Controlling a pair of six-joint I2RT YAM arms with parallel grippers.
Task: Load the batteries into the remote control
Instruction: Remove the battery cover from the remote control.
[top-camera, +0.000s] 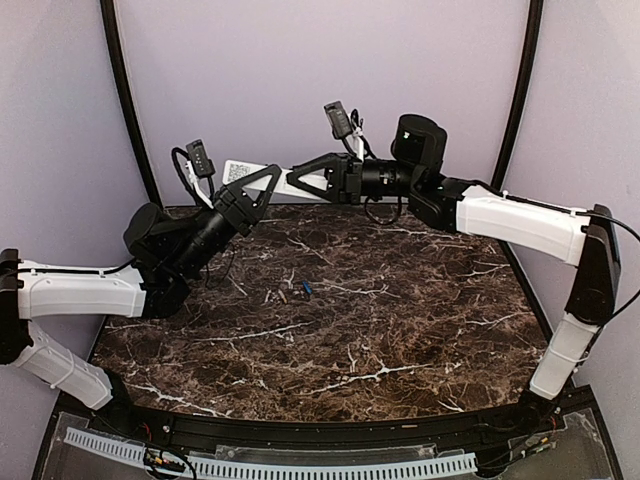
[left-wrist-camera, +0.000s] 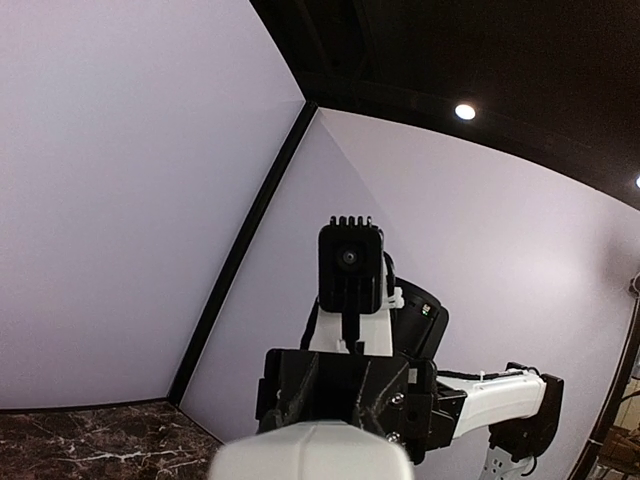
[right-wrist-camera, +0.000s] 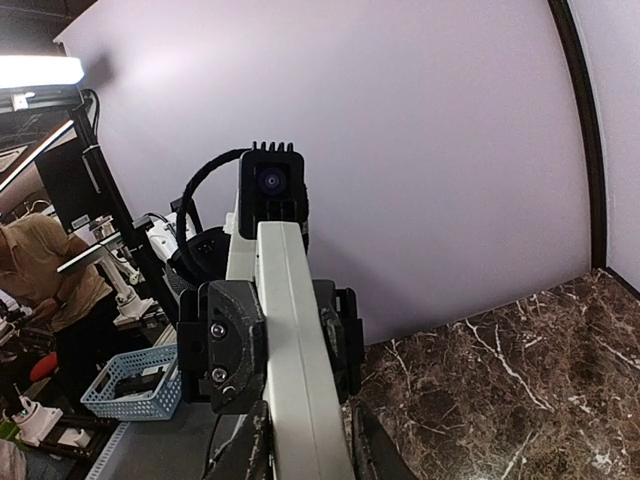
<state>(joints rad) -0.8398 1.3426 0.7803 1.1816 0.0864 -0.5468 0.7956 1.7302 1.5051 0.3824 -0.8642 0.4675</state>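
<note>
Remote control (right-wrist-camera: 295, 380) between left hand (top-camera: 264, 184) and right hand (top-camera: 299, 172), batteries (top-camera: 307, 288) apart on table (top-camera: 400, 320)

The remote (left-wrist-camera: 310, 452) is a blurred white lump cut off at the left wrist view's bottom edge. The batteries (top-camera: 307, 288), mid-frame from above, are too small to count; the right gripper (top-camera: 293, 172) grips the remote

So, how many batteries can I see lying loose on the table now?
I can't tell; the batteries are too small to count. Something blue lies near the middle of the marble table, with something grey-tan just to its left, but I can't make out how many batteries that is. Others may be hidden from these views.
</note>
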